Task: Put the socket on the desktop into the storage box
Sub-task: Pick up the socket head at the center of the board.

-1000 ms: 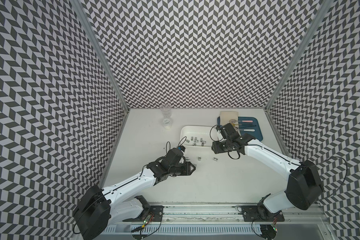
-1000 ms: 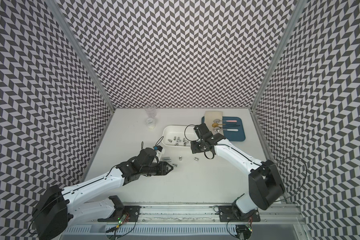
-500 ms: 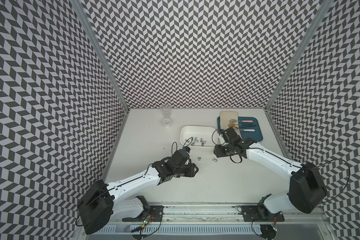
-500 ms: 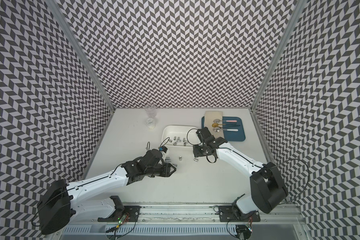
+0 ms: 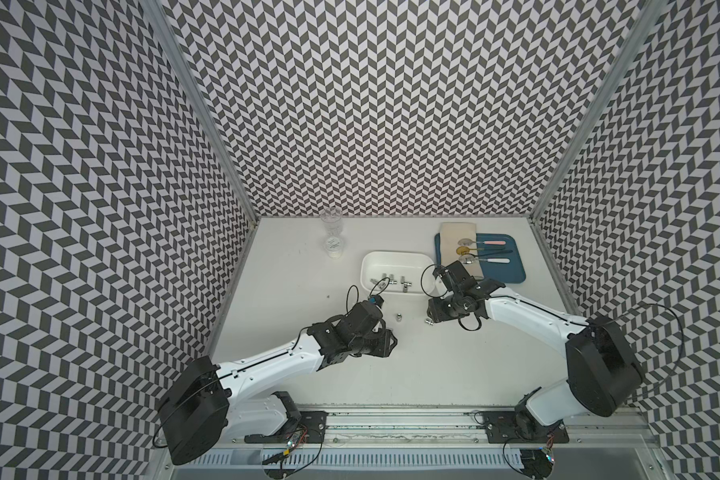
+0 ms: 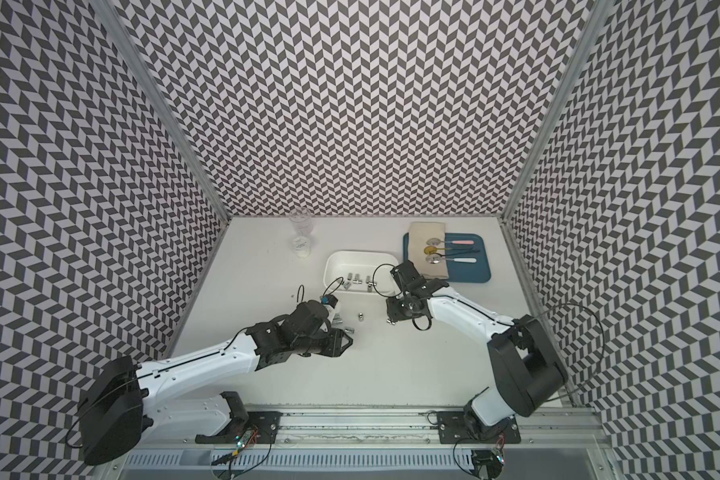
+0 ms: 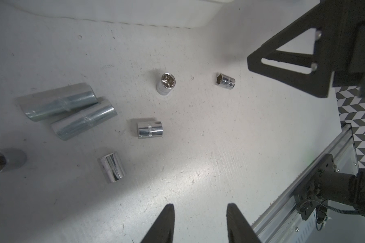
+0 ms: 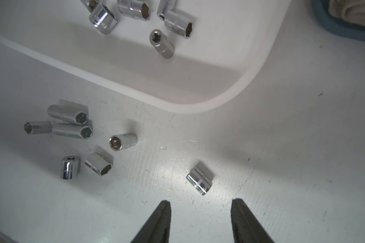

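Centring the spread, empty right hand (image 8: 200,202) over the short chrome steel socket (image 8: 199,181) lying on its side on the white tabletop (image 8: 282,147), we lower and pinch across its round flanks. It lies just outside the white shallow plastic storage box (image 8: 198,108). Our left hand (image 7: 200,206) is also spread and empty. In both top views the left arm (image 5: 275,365) partly covers the other loose sockets (image 8: 70,128). The wrist views crop the box.
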Robot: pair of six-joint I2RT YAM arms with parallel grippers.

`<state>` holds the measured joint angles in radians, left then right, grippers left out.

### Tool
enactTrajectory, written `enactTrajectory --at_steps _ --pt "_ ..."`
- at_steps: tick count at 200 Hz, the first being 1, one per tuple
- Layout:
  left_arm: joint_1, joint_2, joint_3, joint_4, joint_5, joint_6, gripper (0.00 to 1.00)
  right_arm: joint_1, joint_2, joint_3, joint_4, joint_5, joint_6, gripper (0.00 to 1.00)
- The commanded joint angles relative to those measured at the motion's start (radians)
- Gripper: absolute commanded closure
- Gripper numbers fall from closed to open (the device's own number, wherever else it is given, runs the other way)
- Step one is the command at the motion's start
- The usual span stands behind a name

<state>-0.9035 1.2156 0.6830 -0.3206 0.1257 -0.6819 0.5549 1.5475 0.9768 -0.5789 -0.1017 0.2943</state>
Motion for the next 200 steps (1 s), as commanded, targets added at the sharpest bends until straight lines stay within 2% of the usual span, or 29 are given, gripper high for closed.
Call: enactTrajectory --at_steps 1,67,128,170,200 --pt "-0.005 -0.013 0.005 -0.007 -0.011 0.008 0.56 0.01 0.033 -0.003 0.046 -0.01 -0.019 0.51" --pt "-0.005 -0.021 -0.012 0.001 -0.014 -0.003 0.56 0.031 0.104 0.016 0.057 -0.011 -0.034 0.52" --pt "-0.004 -0.025 -0.019 0.004 -0.014 -0.009 0.56 0.05 0.14 0.016 0.067 -0.012 -0.043 0.57" --pt "-0.002 -0.026 -0.022 0.01 -0.014 -0.015 0.56 0.065 0.145 0.008 0.064 -0.003 -0.041 0.65" --pt "-0.002 -0.025 -0.021 0.014 -0.013 -0.018 0.56 0.074 0.153 0.011 0.057 0.013 -0.044 0.65"
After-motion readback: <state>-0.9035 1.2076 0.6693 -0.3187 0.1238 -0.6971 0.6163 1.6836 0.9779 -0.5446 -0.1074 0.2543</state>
